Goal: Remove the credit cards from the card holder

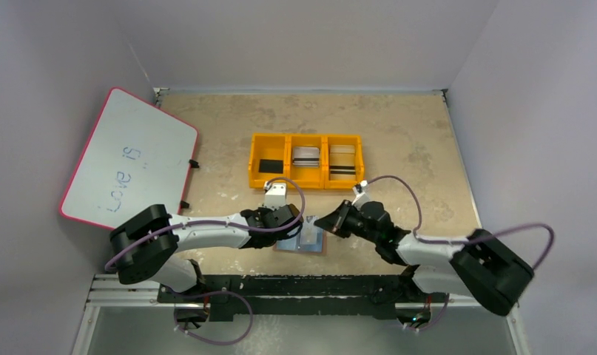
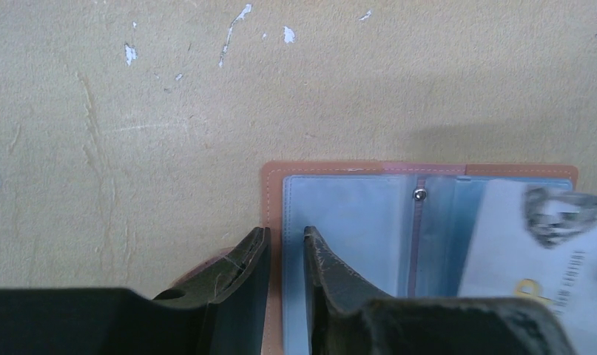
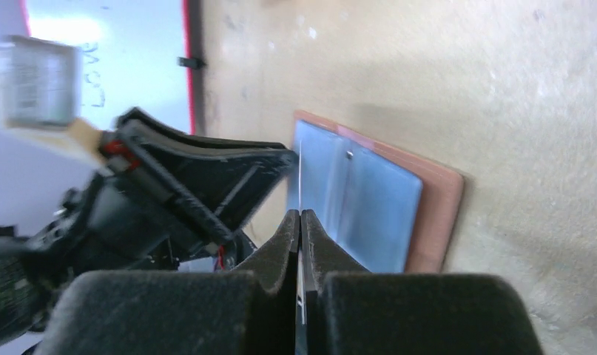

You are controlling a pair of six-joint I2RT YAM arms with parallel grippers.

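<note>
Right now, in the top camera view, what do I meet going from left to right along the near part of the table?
whiteboard → left tool → card holder → right tool, shut on a credit card. The orange tray, farther back, is left out.

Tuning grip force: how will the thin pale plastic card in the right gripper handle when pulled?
Probably light and slippery: the thin pale card looks smooth-faced. Likely stiff: edge-on, it stands straight above the right gripper, shut on it.
</note>
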